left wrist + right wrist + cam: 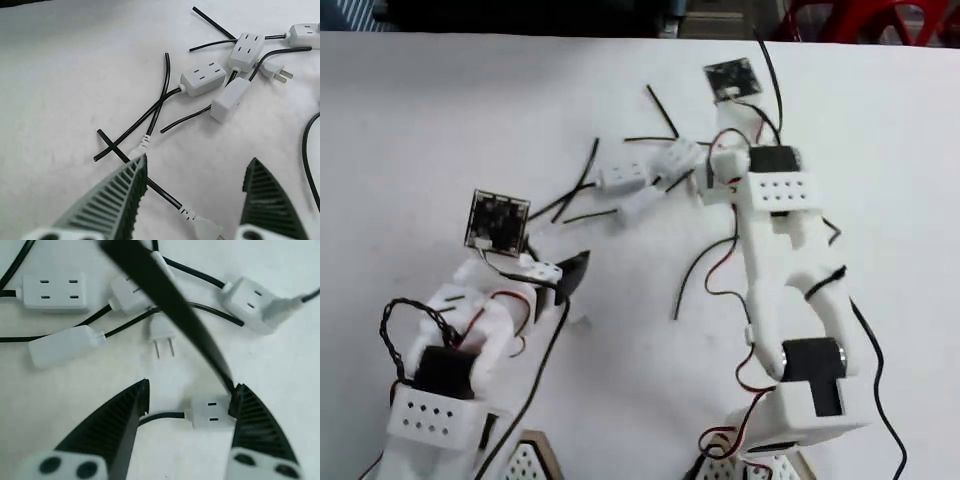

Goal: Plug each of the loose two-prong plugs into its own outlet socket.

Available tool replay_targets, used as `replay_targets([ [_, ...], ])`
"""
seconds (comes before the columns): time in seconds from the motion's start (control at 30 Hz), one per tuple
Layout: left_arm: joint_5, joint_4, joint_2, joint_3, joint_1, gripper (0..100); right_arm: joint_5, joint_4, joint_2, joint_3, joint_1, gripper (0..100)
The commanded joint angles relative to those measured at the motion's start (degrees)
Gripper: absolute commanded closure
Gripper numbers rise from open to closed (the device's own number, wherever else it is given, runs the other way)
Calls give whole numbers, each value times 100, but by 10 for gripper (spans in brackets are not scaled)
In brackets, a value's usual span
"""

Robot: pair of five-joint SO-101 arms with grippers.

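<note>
high: overhead, looking down, far | wrist views: close, low over table [60, 75] | shared: socket cluster [622, 178]

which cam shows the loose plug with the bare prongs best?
Right wrist view: the plug lies close up, both prongs clear against the table. Left wrist view has it farther off and smaller, beside a socket block. High view gives a white cluster too small to tell the plug apart.

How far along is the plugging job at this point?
Done: nothing I can confirm; a loose plug lies with bare prongs. In hand: the right gripper is open with a socket between its fingers, and the left gripper is open above a corded plug. Remaining: every insertion.
</note>
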Motion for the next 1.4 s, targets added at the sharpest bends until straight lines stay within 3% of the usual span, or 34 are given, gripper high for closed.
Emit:
replay_targets([
  [0.0, 35, -149, -84, -44, -31, 691, 35, -523, 224, -281, -163, 748],
  [0.33, 35, -149, -84, -35, -22, 691, 79, -1534, 1323, -308, -295, 748],
  [0.6, 35, -149, -84, -35, -13, 691, 79, -1578, 1543, -457, -488, 750],
  [0.77, 35, -141, -84, -35, -13, 691, 62, -1525, 2308, -1284, -444, 835],
  [0.87, 35, -141, -84, -35, -13, 691, 44, -1051, 2853, -1978, -374, 847],
  [1.1, 35, -141, -84, -35, -13, 691, -299, 629, 3723, -3763, -224, 762],
  [1.37, 35, -141, -84, -35, -22, 691, -290, 1622, 4778, -4958, -242, 765],
])
